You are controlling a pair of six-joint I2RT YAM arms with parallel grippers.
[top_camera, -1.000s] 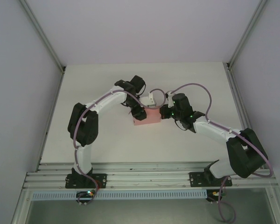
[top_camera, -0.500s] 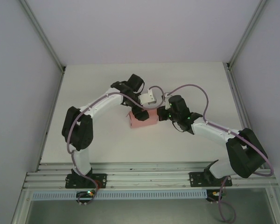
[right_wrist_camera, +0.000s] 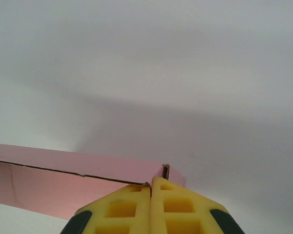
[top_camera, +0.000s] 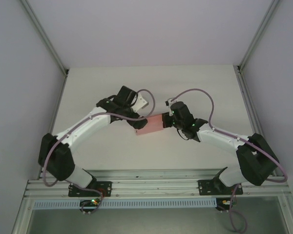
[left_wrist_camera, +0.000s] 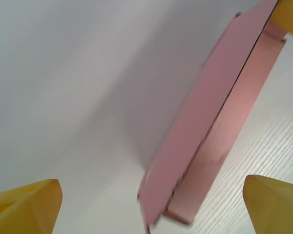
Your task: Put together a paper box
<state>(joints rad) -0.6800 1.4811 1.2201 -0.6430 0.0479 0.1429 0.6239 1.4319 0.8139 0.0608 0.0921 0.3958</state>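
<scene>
The paper box (top_camera: pixel 151 126) is a pale pink, partly folded shallow card shape in the middle of the white table. In the left wrist view the box (left_wrist_camera: pixel 210 126) stands on edge, tilted, between two wide-apart yellow fingertips (left_wrist_camera: pixel 27 207). My left gripper (top_camera: pixel 136 120) is open at the box's left end and does not grip it. My right gripper (top_camera: pixel 167 121) is at the box's right end. Its yellow fingers (right_wrist_camera: pixel 132 209) are pressed together on a corner wall of the box (right_wrist_camera: pixel 63 175), so the right gripper (right_wrist_camera: pixel 151 182) is shut on it.
The white table (top_camera: pixel 97 87) is enclosed by pale walls with metal posts at the back corners (top_camera: pixel 65 72). The arm bases sit on an aluminium rail (top_camera: pixel 151 185) at the near edge. A yellow pad of the right gripper (left_wrist_camera: pixel 290 14) shows at the left wrist view's top right.
My left gripper has opened, let go of the box and drawn back to the left. The right gripper, still shut on the box, has shifted it slightly left.
</scene>
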